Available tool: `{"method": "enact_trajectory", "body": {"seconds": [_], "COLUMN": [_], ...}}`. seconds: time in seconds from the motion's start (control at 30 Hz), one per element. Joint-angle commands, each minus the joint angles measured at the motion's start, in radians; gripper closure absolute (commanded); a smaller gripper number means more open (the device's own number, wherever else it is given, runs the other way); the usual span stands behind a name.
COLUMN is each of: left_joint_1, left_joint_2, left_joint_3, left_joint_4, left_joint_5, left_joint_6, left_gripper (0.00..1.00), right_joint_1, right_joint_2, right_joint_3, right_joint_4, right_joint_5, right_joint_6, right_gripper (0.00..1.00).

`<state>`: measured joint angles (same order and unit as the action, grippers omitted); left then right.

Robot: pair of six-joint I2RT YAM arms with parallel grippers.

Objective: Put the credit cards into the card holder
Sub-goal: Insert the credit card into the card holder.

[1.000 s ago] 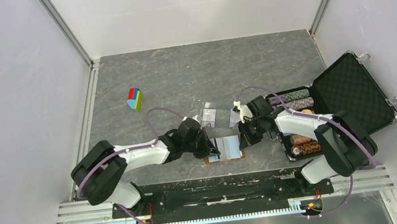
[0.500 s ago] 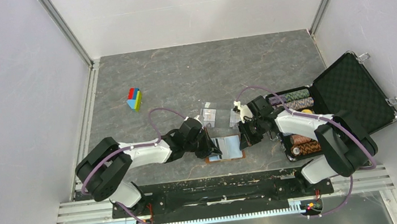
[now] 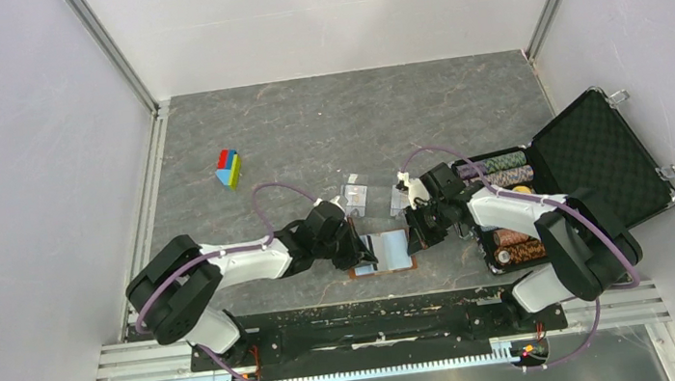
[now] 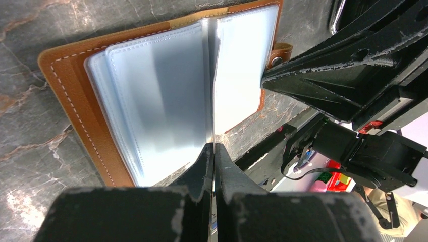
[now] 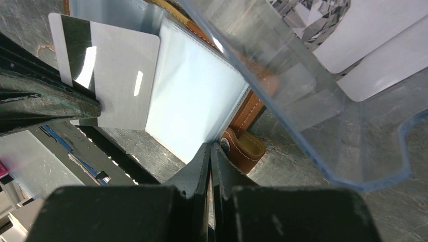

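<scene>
The brown card holder (image 3: 385,251) lies open near the table's front edge, its clear sleeves (image 4: 156,91) fanned upward. My left gripper (image 3: 360,251) is shut on a credit card (image 5: 116,85), a pale card with a dark stripe, held upright over the open sleeves. It shows only edge-on in the left wrist view. My right gripper (image 5: 209,147) is shut on the edge of a sleeve page, beside the snap tab (image 5: 242,148). More white cards (image 5: 373,30) lie in the clear plastic tray (image 5: 313,101).
An open black foam-lined case (image 3: 602,158) with stacks of poker chips (image 3: 506,170) stands at the right. A small multicoloured block (image 3: 230,167) sits at the back left. The arms' mounting rail (image 3: 360,329) runs along the near edge.
The left arm has edged slightly toward the card holder with the card in its grip. The right arm has barely moved.
</scene>
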<state>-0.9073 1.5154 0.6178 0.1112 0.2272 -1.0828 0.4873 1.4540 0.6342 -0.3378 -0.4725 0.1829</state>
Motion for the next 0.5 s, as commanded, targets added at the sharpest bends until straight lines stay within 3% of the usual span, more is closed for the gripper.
{"method": "enact_trajectory", "body": {"seconds": [0.0, 0.47], "left_joint_1": [-0.005, -0.004], "left_joint_2": [0.033, 0.089], "left_joint_3": [0.037, 0.036], "left_joint_4": [0.02, 0.041], "left_joint_5": [0.005, 0.017], "left_joint_6": [0.038, 0.023], "left_gripper": [0.98, 0.98], "right_joint_1": [0.004, 0.004], "right_joint_2": [0.006, 0.005], "right_joint_3": [-0.028, -0.034], "right_joint_4": [-0.025, -0.025], "right_joint_5": [0.046, 0.044], "right_joint_6": [-0.02, -0.02], "right_gripper": [0.97, 0.97]}}
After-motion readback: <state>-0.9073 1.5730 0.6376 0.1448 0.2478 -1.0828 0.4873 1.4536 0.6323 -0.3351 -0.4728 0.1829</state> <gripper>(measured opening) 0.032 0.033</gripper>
